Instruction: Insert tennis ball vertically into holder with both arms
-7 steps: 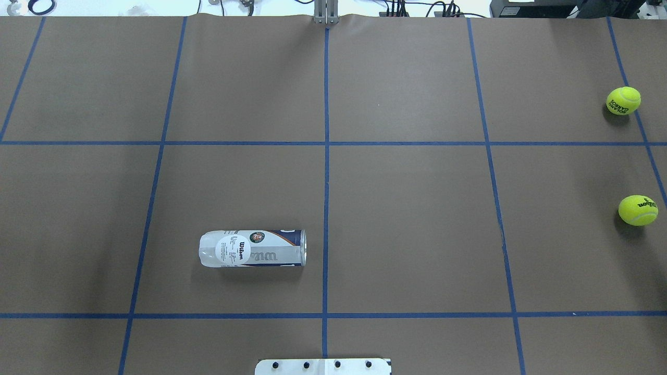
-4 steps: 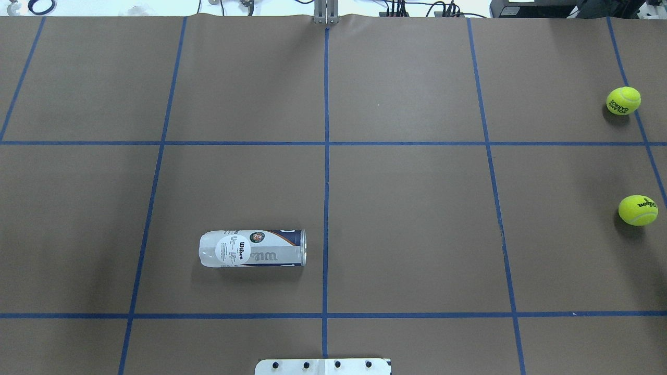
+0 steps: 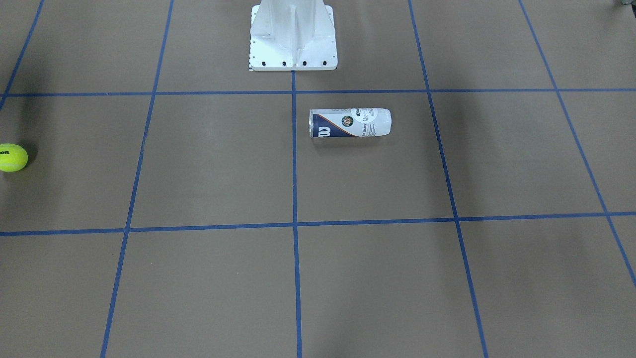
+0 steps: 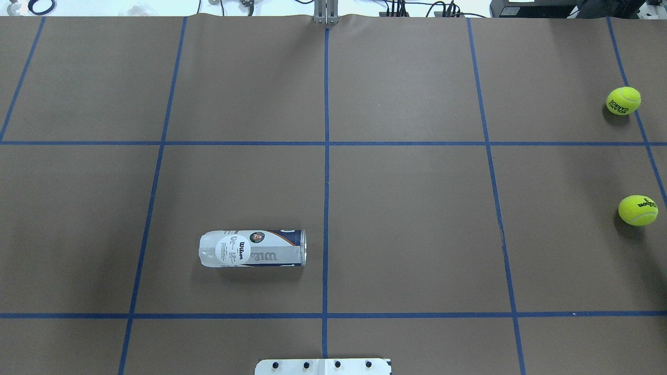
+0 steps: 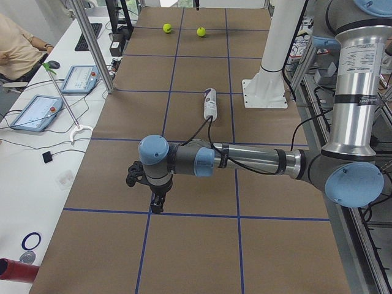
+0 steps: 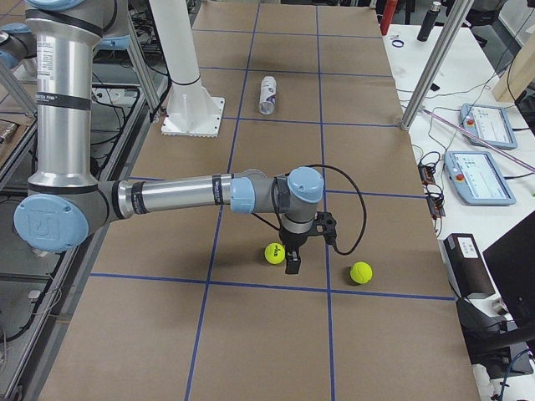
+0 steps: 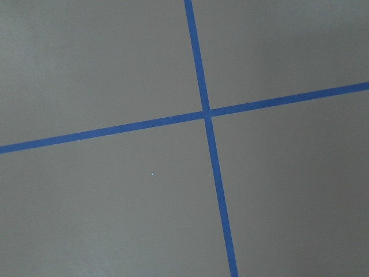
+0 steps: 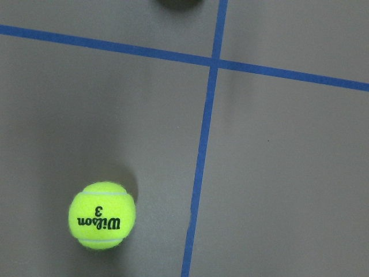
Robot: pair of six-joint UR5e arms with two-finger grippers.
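The tennis ball [image 4: 638,210] with black "Wilson 3" print lies on the table at the far right; it also shows in the right wrist view [image 8: 102,215]. The holder [image 4: 252,248] lies on its side left of centre, its silver rim towards the middle line. My right gripper [image 6: 292,263] hangs just beside the ball [image 6: 274,252]; I cannot tell whether it is open or shut. My left gripper [image 5: 156,205] hangs over a tape crossing, far from the holder [image 5: 210,103]; I cannot tell its state either.
A second yellow-green ball [image 4: 623,100] lies farther back at the right. The white pedestal [image 3: 293,35] stands at the robot's side of the table. Blue tape lines [image 7: 206,112] divide the brown table cover. Tablets and cables lie beyond the far edge [image 5: 37,113].
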